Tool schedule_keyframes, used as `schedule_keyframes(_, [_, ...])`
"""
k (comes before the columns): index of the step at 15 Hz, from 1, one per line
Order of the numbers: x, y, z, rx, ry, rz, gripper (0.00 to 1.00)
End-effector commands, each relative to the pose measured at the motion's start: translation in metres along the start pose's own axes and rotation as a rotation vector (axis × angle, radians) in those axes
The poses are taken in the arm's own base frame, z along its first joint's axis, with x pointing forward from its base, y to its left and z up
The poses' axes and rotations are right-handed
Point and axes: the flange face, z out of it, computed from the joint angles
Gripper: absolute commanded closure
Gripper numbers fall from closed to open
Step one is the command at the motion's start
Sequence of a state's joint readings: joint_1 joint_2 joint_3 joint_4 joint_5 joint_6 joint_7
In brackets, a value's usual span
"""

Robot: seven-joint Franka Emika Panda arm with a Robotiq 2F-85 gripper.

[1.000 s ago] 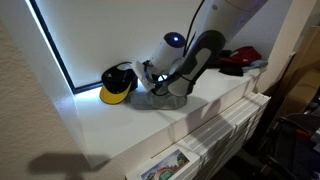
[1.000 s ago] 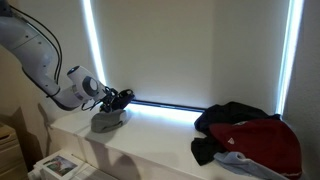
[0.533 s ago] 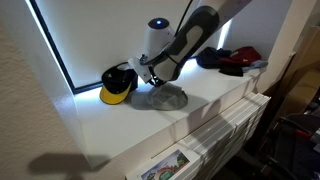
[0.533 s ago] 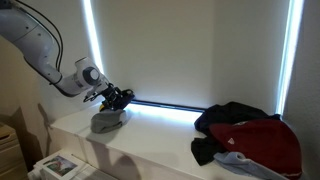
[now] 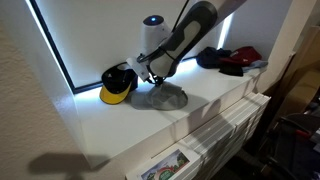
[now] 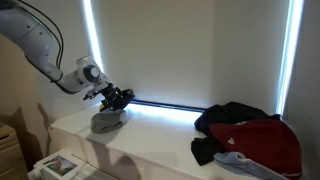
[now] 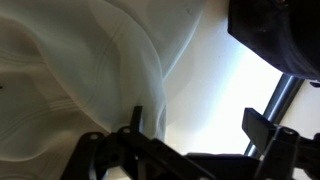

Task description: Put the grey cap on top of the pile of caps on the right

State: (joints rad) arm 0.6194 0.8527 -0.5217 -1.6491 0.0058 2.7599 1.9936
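Note:
The grey cap (image 5: 162, 97) lies crumpled on the white shelf (image 5: 110, 135), also seen in an exterior view (image 6: 108, 121). My gripper (image 5: 150, 76) hovers just above the cap's far edge, also seen in an exterior view (image 6: 118, 98). In the wrist view the fingers (image 7: 198, 128) stand apart, open, with the grey fabric (image 7: 70, 70) at the left finger and white shelf between them. The pile of caps (image 5: 232, 60), black and red, sits at the far end of the shelf, also seen in an exterior view (image 6: 248, 135).
A black cap with a yellow brim (image 5: 117, 84) lies beside the grey cap against the window. A bright window frame (image 6: 160, 105) runs behind the shelf. Printed papers (image 5: 165, 167) lie below the shelf's front edge.
The arm has turned its gripper while staying low over the grey cap. The cap stays on the shelf. Little has moved in the last half second.

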Motion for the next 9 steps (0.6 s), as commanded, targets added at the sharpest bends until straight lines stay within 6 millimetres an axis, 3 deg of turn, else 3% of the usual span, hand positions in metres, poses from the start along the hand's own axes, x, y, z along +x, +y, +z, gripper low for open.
schedule_keyframes(1, [0.006,-0.031,-0.015,-0.073,0.034,0.063,0.0])
schedule_keyframes(3, [0.012,-0.046,-0.019,-0.083,0.085,0.107,0.0])
schedule_keyframes(4, [0.007,-0.033,-0.017,-0.065,0.06,0.07,0.0])
schedule_keyframes(7, [0.014,-0.045,-0.023,-0.068,0.082,0.096,0.0])
schedule_keyframes(9, [0.014,-0.037,-0.023,-0.114,0.05,0.082,0.0])
